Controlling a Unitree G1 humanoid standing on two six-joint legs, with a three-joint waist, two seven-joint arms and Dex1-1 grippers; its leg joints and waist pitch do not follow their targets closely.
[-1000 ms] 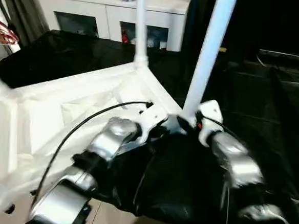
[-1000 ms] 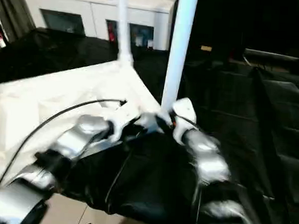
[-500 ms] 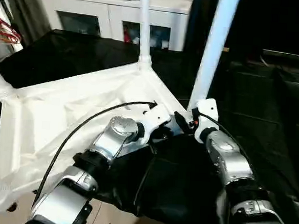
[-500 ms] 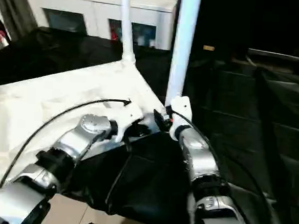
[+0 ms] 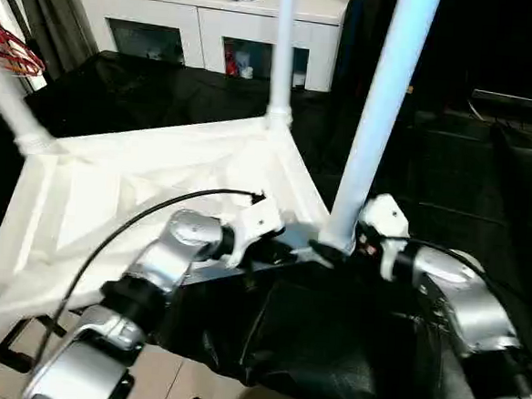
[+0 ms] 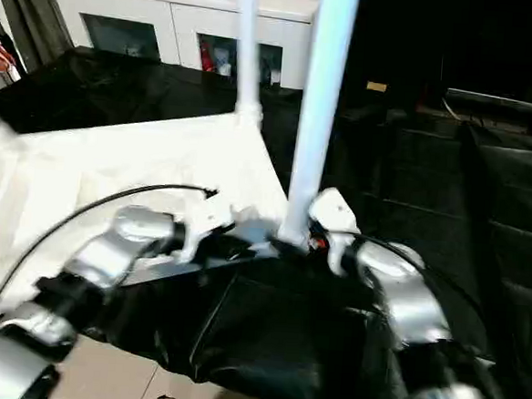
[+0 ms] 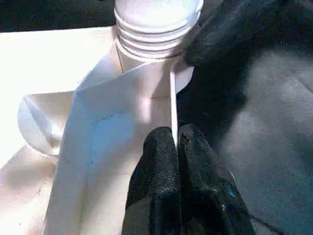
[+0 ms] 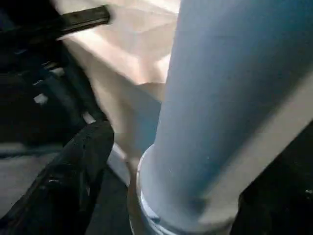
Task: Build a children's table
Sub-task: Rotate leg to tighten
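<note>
The all-white plastic children's table (image 5: pixel 148 191) lay upside down on a black cloth (image 5: pixel 329 341), legs standing up from its corner sockets. The left gripper (image 7: pixel 176 142) was pinched shut on the thin rim beside the nearest white tubular leg (image 5: pixel 372 125). The right gripper (image 5: pixel 340 250) stood wide open around that leg's base, gripping nothing.

White table top (image 5: pixel 157 192), white legs (image 5: pixel 377 107) (near one tinted bluish), ridged at the socket just beyond the black left fingers (image 7: pixel 161 161). Black cloth (image 5: pixel 329 341) beneath. Silver forearms (image 5: pixel 176 248), white cabinet (image 5: pixel 206 13).
</note>
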